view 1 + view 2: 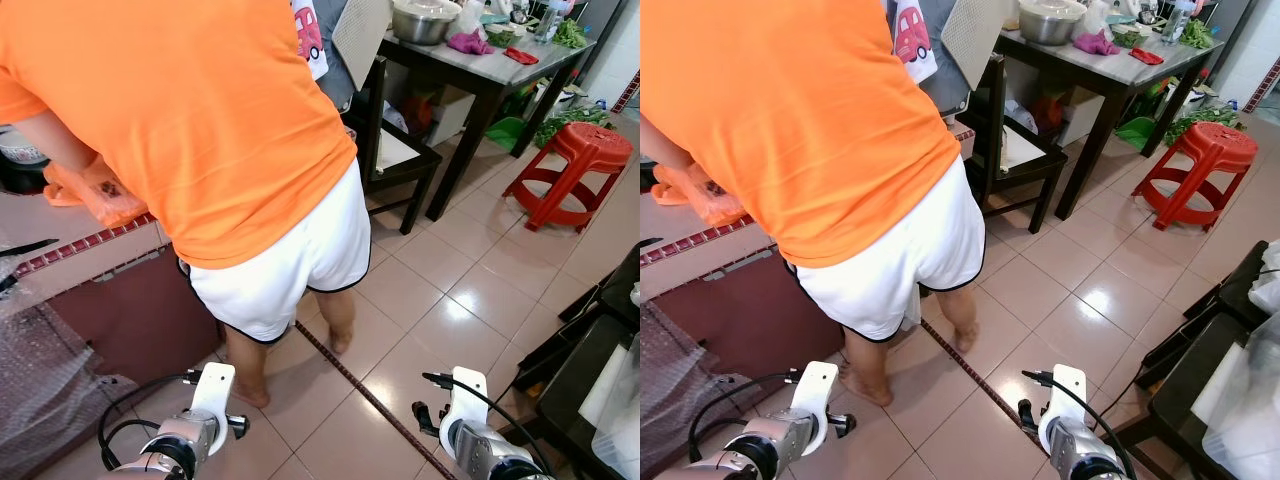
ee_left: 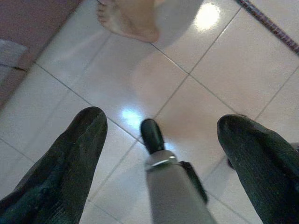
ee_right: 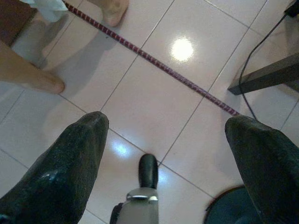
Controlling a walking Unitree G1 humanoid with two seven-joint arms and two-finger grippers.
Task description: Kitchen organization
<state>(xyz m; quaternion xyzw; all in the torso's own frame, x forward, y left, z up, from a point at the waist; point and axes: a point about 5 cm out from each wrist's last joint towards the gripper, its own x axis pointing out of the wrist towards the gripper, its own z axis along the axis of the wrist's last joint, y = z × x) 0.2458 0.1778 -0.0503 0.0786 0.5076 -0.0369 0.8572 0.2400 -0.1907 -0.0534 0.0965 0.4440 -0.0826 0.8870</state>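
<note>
Tiled kitchen floor (image 1: 470, 300), person in an orange shirt (image 1: 190, 120) bending at the counter (image 1: 90, 250) right ahead. I'm hanging both arms idle: left gripper (image 2: 161, 135) and right gripper (image 3: 166, 140) spread wide, carrying nothing, aiming at the floor. Cluttered table (image 1: 480, 65) is sitting well apart, far right. I'm judging it best to wait, then skirt right past the red stool (image 1: 580, 165).

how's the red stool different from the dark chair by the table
The red stool looks like plastic, backless, and stands out on open tiles beyond the table; the dark chair looks wooden, has a tall back and sits beside the table. Both stand upright on the floor.
</note>
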